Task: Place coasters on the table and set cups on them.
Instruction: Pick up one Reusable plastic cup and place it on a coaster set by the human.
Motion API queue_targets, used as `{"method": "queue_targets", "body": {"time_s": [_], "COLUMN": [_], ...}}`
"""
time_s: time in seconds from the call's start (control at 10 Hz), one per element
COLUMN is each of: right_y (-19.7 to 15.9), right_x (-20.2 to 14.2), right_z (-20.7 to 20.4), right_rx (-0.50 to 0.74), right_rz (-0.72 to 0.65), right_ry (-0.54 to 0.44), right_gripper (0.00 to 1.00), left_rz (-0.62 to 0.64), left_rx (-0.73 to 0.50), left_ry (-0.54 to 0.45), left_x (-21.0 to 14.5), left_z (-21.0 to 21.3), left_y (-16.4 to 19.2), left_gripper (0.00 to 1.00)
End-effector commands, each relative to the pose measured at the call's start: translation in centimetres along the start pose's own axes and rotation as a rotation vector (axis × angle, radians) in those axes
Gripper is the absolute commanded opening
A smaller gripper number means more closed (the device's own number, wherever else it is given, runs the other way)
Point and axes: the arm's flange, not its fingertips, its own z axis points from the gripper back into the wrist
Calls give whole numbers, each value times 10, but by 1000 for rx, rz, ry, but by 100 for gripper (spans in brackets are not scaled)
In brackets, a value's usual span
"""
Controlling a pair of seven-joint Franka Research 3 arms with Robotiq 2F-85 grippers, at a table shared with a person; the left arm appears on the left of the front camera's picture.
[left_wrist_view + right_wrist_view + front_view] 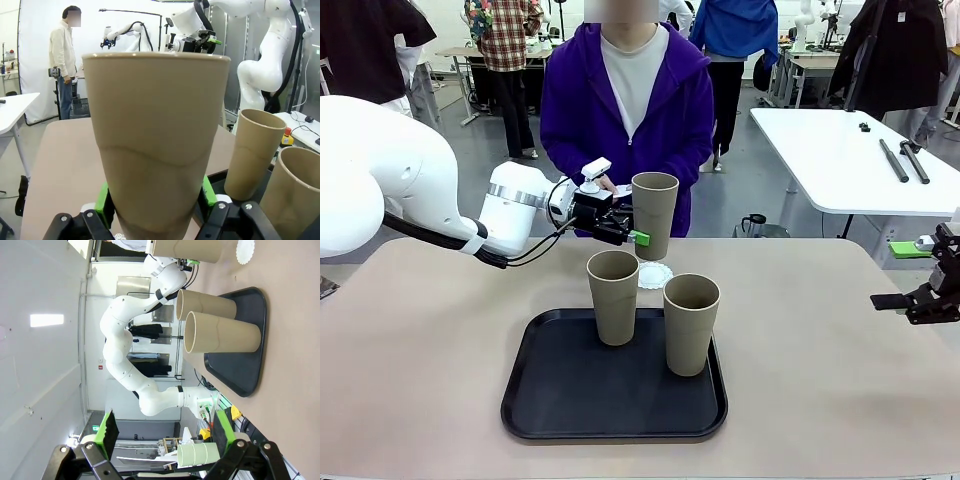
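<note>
The left gripper (632, 232) pinches the held cup (655, 205) low on its side, one green pad on each flank, which keeps the tumbler upright and leaves its base free to be set down. The held cup hangs in the air just beyond the far edge of the tray (560, 400), close above the coaster (656, 276); the right wrist view shows a gap between the two, so it is not yet seated. The coaster lies flat on the table (420, 350) in front of the person (625, 100), likely put there so the drink ends up on that side. Two cups (613, 297) (691, 323) stand upright on the tray, apart from each other, seemingly waiting their turn. The right gripper (910, 302) hovers at the table's right edge, well apart from everything, fingers spread with nothing between them. The step in hand appears to be lowering the held cup squarely onto the doily; a slight offset would leave it half on the lace
</note>
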Motion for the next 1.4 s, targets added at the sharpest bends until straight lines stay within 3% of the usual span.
{"method": "queue_targets", "body": {"time_s": [0.0, 0.4, 1.3], "right_y": [1, 1, 1], "right_x": [0, 0, 0], "right_z": [0, 0, 0], "right_rx": [10, 10, 10], "right_rz": [1, 1, 1], "right_ry": [1, 1, 1], "right_gripper": [100, 100, 100], "left_rz": [-35, -97, 1], "left_rx": [-32, -78, -41], "left_ry": [2, -30, -21], "left_x": [-10, -34, -62], "left_z": [3, 7, 9], "left_y": [5, 24, 48], "left_gripper": [82, 82, 82]}}
